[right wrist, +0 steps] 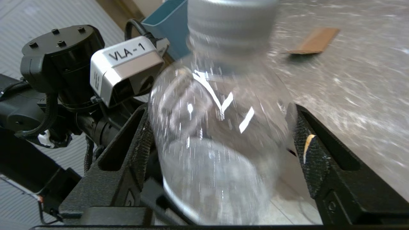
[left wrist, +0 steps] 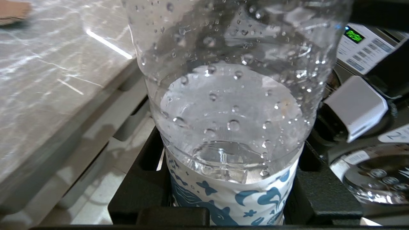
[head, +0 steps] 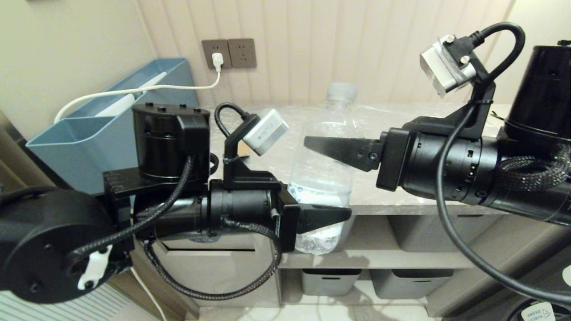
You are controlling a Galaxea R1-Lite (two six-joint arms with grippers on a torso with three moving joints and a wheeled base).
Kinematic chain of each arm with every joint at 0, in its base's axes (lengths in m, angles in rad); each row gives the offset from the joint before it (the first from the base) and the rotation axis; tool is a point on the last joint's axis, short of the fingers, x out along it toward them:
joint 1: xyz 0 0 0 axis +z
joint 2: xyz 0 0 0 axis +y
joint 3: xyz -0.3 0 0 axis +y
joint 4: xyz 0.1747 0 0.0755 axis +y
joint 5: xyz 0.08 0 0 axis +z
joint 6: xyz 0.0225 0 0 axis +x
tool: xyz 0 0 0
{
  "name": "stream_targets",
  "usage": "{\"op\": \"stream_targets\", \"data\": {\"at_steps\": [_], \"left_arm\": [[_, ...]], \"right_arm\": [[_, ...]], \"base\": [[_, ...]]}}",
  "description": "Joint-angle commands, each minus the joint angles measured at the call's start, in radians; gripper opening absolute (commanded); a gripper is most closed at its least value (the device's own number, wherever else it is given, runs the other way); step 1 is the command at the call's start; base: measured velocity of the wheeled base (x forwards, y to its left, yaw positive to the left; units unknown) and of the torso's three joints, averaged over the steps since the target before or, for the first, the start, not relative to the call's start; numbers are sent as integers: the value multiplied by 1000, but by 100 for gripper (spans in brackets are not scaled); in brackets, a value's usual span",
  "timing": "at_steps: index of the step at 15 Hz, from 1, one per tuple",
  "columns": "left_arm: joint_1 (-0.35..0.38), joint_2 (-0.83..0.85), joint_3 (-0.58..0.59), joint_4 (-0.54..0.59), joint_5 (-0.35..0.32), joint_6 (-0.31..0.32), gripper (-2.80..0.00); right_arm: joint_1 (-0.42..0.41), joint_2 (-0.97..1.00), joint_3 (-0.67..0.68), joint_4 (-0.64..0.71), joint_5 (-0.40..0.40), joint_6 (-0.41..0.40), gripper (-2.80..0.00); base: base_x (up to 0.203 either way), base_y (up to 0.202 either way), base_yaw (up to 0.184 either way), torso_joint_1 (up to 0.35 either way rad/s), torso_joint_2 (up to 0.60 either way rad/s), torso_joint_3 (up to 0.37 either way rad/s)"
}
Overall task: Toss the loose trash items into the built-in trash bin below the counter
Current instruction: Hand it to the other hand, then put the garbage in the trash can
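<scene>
A clear plastic water bottle (head: 321,178) with a grey cap hangs upright in front of the grey marble counter (head: 392,117). My left gripper (head: 328,223) is shut on its blue-and-white labelled lower part (left wrist: 230,111), a finger pressed to each side. My right gripper (head: 330,147) stands open around the bottle's shoulder (right wrist: 217,143), with a gap at one finger (right wrist: 313,150). A tan card piece (right wrist: 314,41) lies on the counter behind. A brown cardboard bit (left wrist: 12,11) shows at the far end of the counter (left wrist: 48,80). The trash bin flap (head: 214,272) sits below my left arm, partly hidden.
A teal-blue box (head: 111,129) stands at the counter's left end under a wall socket with a white plug (head: 218,58). Grey baskets (head: 330,281) fill the shelves below. A black appliance (head: 544,89) stands at the right.
</scene>
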Motion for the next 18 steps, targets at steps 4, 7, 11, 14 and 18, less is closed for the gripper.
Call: {"op": "stream_targets", "data": {"at_steps": [4,7,11,14,18], "left_arm": [[113,12,70,-152,113,-89,-280],[213,5,98,-241,172,-99,-280],[223,-61,177,-251,205,-98,-280],[233,-98,232,-281,251,-98,-280],[300,-168,280,-285,251,-96,-280]], "right_arm": [[-1,-177,111,4,-108,10,0],[-35,-253,198,3,-194,12,0],[-225,-312,247,5,-208,13,-280],[-511,-357,268,6,-208,4,-280],[-824,-610,515,3,-216,-204,-280]], "base": [[0,0,0,0,0,0],[0,0,0,0,0,0],[0,0,0,0,0,0],[0,0,0,0,0,0],[0,0,0,0,0,0]]}}
